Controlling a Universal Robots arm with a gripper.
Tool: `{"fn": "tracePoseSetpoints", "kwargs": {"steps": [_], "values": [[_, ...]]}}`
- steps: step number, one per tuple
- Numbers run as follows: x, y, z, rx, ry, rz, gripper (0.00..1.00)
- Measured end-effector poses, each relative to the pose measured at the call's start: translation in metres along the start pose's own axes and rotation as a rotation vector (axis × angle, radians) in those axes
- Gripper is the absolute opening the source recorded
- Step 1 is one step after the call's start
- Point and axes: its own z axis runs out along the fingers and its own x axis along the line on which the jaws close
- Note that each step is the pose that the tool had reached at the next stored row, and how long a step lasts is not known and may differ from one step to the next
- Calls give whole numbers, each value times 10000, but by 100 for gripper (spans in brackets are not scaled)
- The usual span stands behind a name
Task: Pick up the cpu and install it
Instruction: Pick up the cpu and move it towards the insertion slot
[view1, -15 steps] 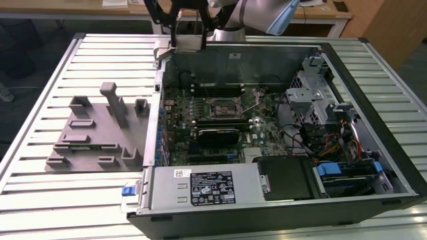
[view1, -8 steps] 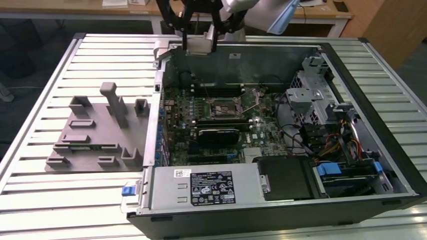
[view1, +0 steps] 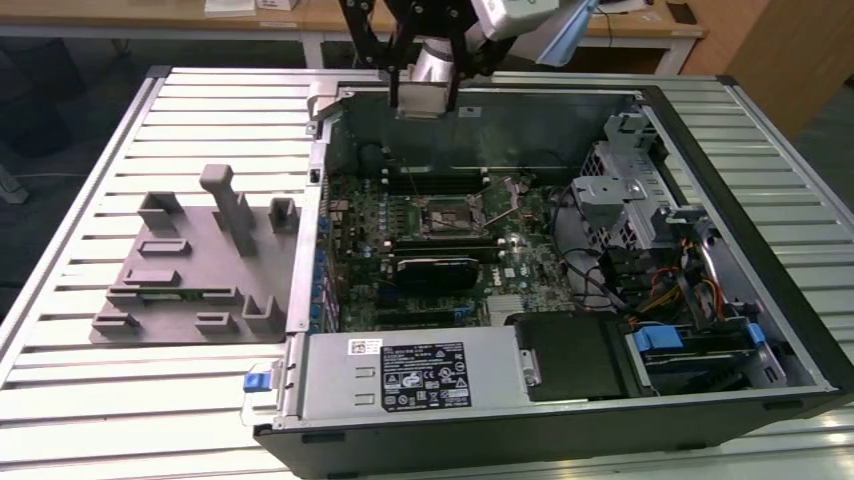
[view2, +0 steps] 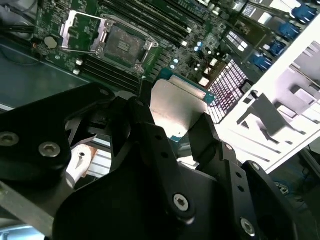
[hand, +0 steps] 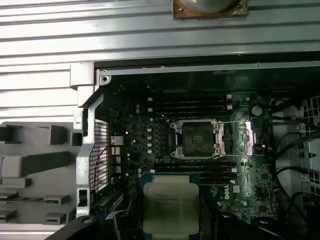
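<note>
My gripper (view1: 424, 98) hangs above the inside of the open computer case (view1: 747, 130), shut on the cpu (view1: 424, 100), a flat silvery square. In the second wrist view the cpu (view2: 176, 107) sits clamped between two black fingers (view2: 146, 122), its metal top showing. The first wrist view shows the cpu (hand: 170, 204) with its green rim, held well above the motherboard. The empty socket (hand: 196, 139) lies open beyond it, its load plate (hand: 247, 138) folded back to one side. In the exterior view the socket (view1: 450, 213) is in the middle of the board, below and nearer than the gripper.
A grey plastic holder tray (view1: 200, 270) with upright blocks stands on the slatted table at the exterior view's left. Inside the case are memory slots (view1: 434, 243), a power supply (view1: 414, 375), a drive cage (view1: 627, 190) and cables (view1: 681, 300).
</note>
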Motion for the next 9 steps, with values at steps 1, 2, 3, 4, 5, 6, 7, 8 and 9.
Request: {"fn": "tracePoseSetpoints", "kwargs": {"steps": [1,2,3,4,5,6,7,8,9], "values": [[-26,0,10,-1,3,1,54],[-52,0,20,-1,7,2,54],[-78,0,31,-1,12,3,54],[-107,0,42,0,17,2,54],[-134,0,54,0,22,3,54],[-162,-1,66,1,29,4,54],[-187,-1,80,1,35,6,54],[-208,-2,96,3,42,6,54],[-221,-3,114,2,44,6,54]]}}
